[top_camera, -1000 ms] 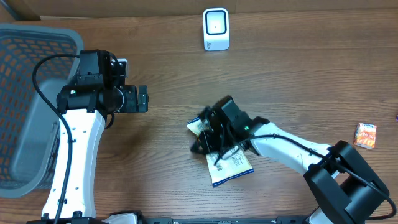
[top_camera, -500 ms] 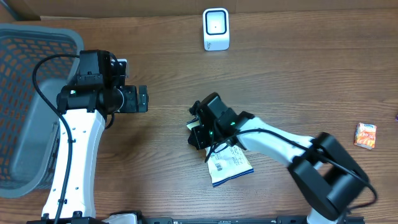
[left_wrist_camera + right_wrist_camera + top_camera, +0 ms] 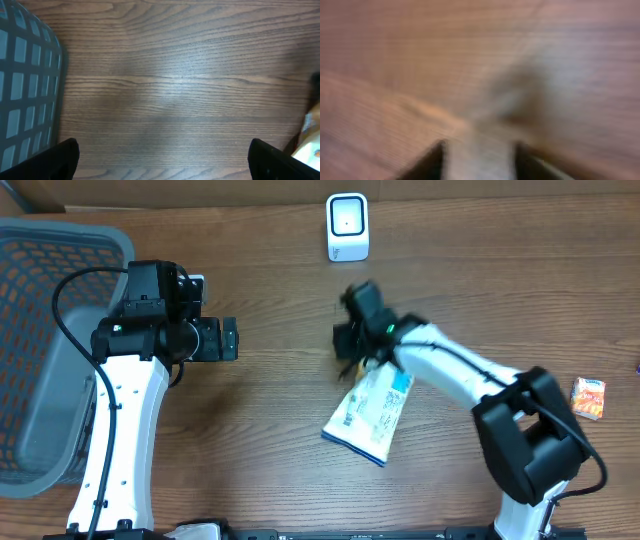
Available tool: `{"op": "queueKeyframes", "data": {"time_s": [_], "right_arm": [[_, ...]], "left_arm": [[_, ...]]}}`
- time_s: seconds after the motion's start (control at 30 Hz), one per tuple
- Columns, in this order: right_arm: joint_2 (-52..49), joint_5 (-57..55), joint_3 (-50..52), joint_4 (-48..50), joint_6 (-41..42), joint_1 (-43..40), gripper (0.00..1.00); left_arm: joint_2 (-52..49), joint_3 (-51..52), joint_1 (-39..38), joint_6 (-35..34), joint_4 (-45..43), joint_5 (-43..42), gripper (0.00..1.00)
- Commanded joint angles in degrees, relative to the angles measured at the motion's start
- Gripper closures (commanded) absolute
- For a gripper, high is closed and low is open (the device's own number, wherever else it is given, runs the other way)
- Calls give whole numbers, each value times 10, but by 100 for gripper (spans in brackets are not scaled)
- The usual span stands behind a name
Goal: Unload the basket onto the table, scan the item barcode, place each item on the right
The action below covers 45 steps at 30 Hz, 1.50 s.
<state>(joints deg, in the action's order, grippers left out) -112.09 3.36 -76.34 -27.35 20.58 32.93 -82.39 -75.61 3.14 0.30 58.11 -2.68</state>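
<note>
The item is a white and blue package point(image 3: 368, 415) with a printed label, slanting on the table below my right gripper point(image 3: 358, 340), whose tip is at the package's upper end. The right wrist view is heavily blurred. There a pale surface point(image 3: 479, 137) fills the gap between the two dark fingers of the right gripper point(image 3: 480, 162), and I cannot make out whether they pinch it. The white scanner point(image 3: 347, 226) stands at the back of the table. My left gripper point(image 3: 230, 339) hangs open over bare wood point(image 3: 162, 160), left of the package point(image 3: 309, 140).
A grey mesh basket point(image 3: 40, 350) fills the left side and shows at the left edge point(image 3: 25, 100) of the left wrist view. A small orange box point(image 3: 588, 397) lies near the right edge.
My right gripper has swung from the table's middle up toward the scanner. The package has moved and turned with it, now slanting with its label up. The left arm has stayed still.
</note>
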Motion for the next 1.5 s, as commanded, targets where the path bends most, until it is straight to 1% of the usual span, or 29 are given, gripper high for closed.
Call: {"op": "queueKeyframes", "data": {"time_s": [0.0,0.03,0.07,0.13,0.17,0.27,0.37,0.47,0.53,0.67,0.73,0.83,1.0,1.03,1.07,1.13,1.3,1.4,1.47], "right_arm": [[4,31,-78,-70,-14,-11,0],[12,47,-114,-133,-29,-11,0],[19,41,-132,-172,-31,-9,0],[39,38,-156,-239,-26,-9,0],[51,38,-162,-270,-10,-12,0],[92,30,-163,-364,84,-28,0],[117,-26,-154,-435,190,-43,0],[141,-33,-125,-467,266,-57,0],[151,-29,-94,-461,296,-60,0],[158,69,21,-356,300,-61,0],[158,77,73,-309,303,-67,0],[164,85,141,-268,320,-86,0],[194,112,242,-169,316,-122,0],[196,125,259,-139,303,-127,0],[197,163,283,-91,273,-134,0],[197,216,322,-14,252,-143,0],[197,292,465,223,258,-180,0],[197,336,518,309,255,-200,0],[197,348,525,311,231,-214,0]], "left_arm": [[4,-2,2,-5,0,3,0],[4,-2,2,-5,0,3,0],[4,-2,2,-5,0,3,0],[4,-2,2,-5,0,3,0],[4,-2,2,-5,0,3,0],[4,-2,2,-5,0,3,0],[4,-2,2,-5,0,3,0],[4,-2,2,-5,0,3,0],[4,-2,2,-5,0,3,0],[4,-2,2,-5,0,3,0],[4,-2,2,-5,0,3,0],[4,-2,2,-5,0,3,0],[4,-2,2,-5,0,3,0],[4,-2,2,-5,0,3,0],[4,-2,2,-5,0,3,0],[4,-2,2,-5,0,3,0],[4,-2,2,-5,0,3,0],[4,-2,2,-5,0,3,0],[4,-2,2,-5,0,3,0]]}}
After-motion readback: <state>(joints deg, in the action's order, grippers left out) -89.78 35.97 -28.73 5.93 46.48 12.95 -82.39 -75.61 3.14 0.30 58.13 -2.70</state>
